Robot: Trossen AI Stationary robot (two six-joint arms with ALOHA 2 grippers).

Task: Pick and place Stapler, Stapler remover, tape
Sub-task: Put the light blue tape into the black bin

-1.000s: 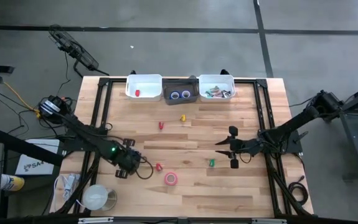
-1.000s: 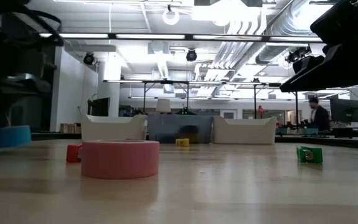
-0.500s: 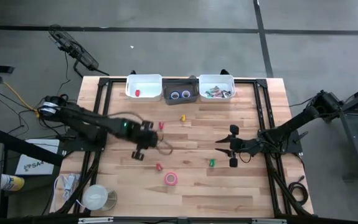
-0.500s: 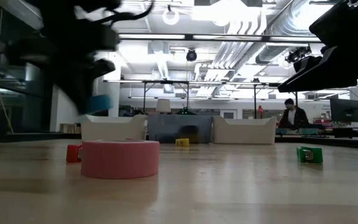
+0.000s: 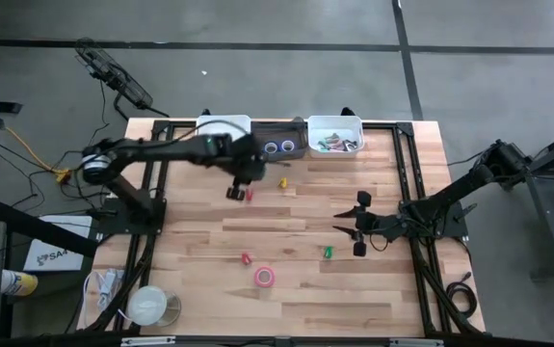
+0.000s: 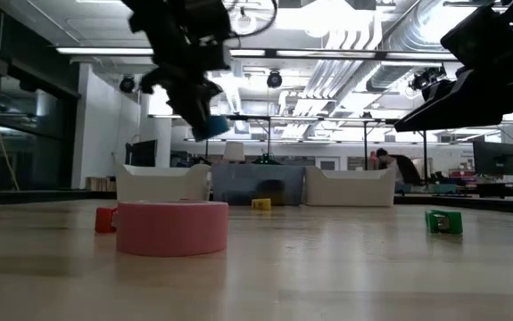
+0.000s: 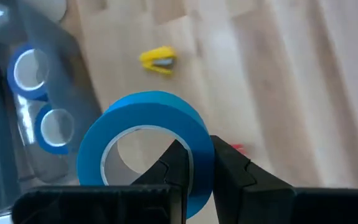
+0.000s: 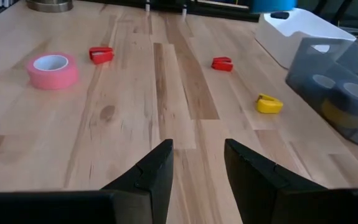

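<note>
Transport step: the left claw (image 7: pixel 194 163), clenched on a blue tape roll (image 7: pixel 144 146), carries it above the bench (image 5: pixel 286 308) just short of the grey middle bin (image 5: pixel 278 142), which already holds two blue rolls (image 5: pixel 278 147). The next move likely calls for centring over that bin and releasing. The right claw (image 8: pixel 197 163) hovers part-open and empty at the bench's right; no writing is legible.

Layout of the surface as we found it

Along the far edge of the surface (image 5: pixel 286 299) we saw three bins (image 5: pixel 278 141) side by side, two tape rolls (image 5: pixel 279 147) in the middle one. The left claw (image 5: pixel 239 188) hung just before them, clamped on a tape roll (image 7: pixel 142 149). Another roll (image 5: pixel 264 278) lay near the front; the right claw (image 5: pixel 357 225) waited at right, jaws parted.
</note>
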